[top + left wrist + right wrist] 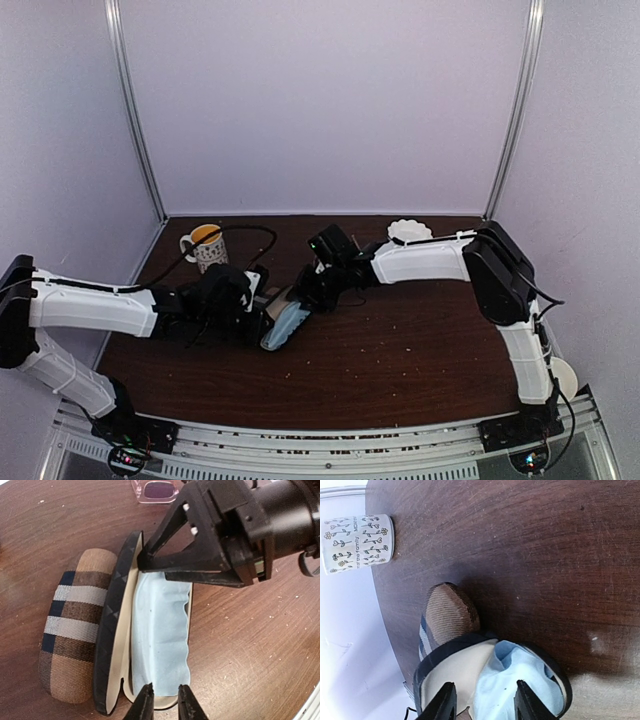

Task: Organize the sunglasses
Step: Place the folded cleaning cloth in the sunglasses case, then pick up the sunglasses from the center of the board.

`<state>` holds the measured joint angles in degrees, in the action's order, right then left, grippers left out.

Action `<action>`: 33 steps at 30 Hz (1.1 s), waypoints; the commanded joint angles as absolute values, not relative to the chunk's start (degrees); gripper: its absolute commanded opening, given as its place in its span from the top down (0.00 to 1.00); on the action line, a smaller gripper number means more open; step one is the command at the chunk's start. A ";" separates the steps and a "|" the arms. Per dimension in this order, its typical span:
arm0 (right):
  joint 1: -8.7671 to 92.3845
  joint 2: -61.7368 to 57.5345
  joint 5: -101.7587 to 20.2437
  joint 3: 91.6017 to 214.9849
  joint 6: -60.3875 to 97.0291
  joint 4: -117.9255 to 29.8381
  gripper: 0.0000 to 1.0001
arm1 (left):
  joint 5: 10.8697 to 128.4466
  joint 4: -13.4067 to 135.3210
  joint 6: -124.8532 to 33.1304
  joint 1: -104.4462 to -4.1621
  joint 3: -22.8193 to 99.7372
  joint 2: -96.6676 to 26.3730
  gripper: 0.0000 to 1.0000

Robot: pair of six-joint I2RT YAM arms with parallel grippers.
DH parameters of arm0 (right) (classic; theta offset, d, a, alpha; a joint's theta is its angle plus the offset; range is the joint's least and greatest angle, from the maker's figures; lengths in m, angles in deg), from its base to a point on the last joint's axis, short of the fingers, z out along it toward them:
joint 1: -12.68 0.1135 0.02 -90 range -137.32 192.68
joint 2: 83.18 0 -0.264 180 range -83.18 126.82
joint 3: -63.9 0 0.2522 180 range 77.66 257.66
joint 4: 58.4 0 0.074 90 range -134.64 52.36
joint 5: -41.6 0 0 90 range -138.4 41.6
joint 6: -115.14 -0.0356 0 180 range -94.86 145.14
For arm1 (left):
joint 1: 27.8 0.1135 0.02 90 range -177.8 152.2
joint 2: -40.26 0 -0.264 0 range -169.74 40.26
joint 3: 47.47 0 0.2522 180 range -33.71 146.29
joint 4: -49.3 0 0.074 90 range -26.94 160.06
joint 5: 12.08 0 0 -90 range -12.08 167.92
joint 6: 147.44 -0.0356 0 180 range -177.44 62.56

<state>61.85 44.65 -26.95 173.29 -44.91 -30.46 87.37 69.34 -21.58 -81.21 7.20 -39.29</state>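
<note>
- Your left gripper (165, 687) hangs over the near end of the open black case (107, 645), jaws narrow. You cannot tell whether they pinch anything.
- The tan striped case (75, 630) lies shut, touching the outer side of the black case's lid.
- A blue cloth (160, 630) lies inside the black case.
- Your right gripper (484, 685) is at the case's far end — jaws parted above the cloth.
- The pink-framed sunglasses (156, 490) lie on the table (250, 655) just beyond the case.

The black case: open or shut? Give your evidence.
Open: the black case has its lid swung back, showing cream lining and blue cloth inside.
</note>
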 commanded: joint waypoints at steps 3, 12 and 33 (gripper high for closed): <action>61.46 38.78 -27.04 171.31 -40.77 -32.86 0.55 | 88.62 72.24 -24.00 -81.94 9.40 -35.28 0.81; 61.64 24.76 -32.47 165.58 -26.02 -33.09 0.53 | 96.28 83.98 -29.75 -82.20 12.44 -21.85 0.80; 64.68 -11.95 -73.40 149.66 3.83 -31.40 0.01 | 118.72 111.30 -41.26 -82.12 19.29 2.13 0.02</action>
<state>64.89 -7.66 -61.74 154.50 -2.09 -27.95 113.49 106.87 -39.22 -81.91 17.56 0.69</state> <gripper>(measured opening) 0.866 0.951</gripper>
